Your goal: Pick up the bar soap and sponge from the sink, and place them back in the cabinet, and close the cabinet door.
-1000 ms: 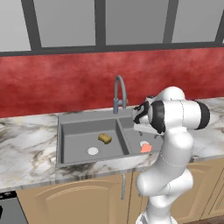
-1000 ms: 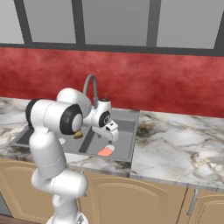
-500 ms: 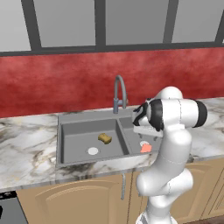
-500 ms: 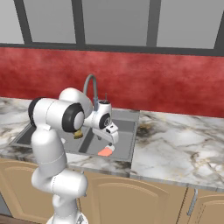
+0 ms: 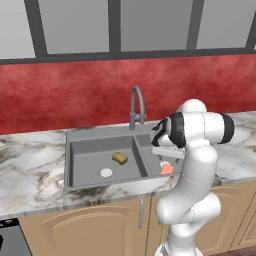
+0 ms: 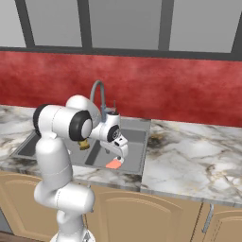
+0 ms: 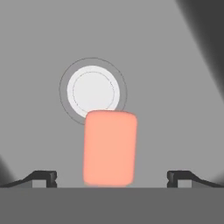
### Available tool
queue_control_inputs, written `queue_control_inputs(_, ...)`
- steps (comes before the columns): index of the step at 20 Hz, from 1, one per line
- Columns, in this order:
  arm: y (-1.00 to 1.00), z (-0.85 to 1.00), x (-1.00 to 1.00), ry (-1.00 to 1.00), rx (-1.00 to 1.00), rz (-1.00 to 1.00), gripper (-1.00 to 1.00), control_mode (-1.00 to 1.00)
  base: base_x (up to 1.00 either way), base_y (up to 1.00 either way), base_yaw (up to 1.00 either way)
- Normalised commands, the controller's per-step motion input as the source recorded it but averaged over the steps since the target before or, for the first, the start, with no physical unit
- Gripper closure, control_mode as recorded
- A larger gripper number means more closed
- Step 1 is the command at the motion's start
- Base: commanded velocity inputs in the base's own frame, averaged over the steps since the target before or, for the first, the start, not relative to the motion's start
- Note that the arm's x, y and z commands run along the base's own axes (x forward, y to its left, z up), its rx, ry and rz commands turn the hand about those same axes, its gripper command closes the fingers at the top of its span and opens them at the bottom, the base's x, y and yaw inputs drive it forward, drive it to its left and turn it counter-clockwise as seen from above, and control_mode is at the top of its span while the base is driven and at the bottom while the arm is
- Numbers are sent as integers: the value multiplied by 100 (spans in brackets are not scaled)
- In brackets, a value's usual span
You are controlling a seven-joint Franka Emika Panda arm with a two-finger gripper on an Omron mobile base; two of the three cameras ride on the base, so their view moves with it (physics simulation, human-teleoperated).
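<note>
The salmon-pink bar soap (image 5: 167,169) lies flat on the floor of the right basin of the grey sink (image 5: 100,132), just beside the white drain (image 7: 93,92). My gripper (image 6: 122,156) hangs open straight above it. In the hand view the bar soap (image 7: 109,148) sits between the two spread fingertips (image 7: 44,176), untouched. The yellow-brown sponge (image 5: 119,158) rests in the left basin near its own drain (image 5: 106,172). The cabinet and the cabinet door are in view below the counter.
The tall grey gooseneck faucet (image 5: 136,107) rises behind the basin divider, close to my hand. Marble counter (image 6: 189,151) runs to both sides of the sink, with a red backsplash and windows behind. Arched lower cabinet doors (image 5: 85,235) lie below.
The hand has dropped slightly toward the right basin, jaws still wide. Soap and sponge lie where they were.
</note>
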Motion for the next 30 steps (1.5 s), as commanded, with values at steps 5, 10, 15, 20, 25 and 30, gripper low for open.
queue_control_inputs(5,0,-11,0,0,0,0,-100,-100,0,0,0)
queue_control_inputs(10,0,-8,0,2,0,0,-100,-100,0,0,0)
queue_control_inputs(15,0,-2,-2,2,0,0,-100,-100,0,0,0)
queue_control_inputs(20,0,0,-3,3,0,0,-100,-100,0,0,0)
queue_control_inputs(25,0,-1,-6,4,0,0,-100,-100,0,0,0)
queue_control_inputs(30,0,-11,-1,5,0,0,-100,-100,0,0,0)
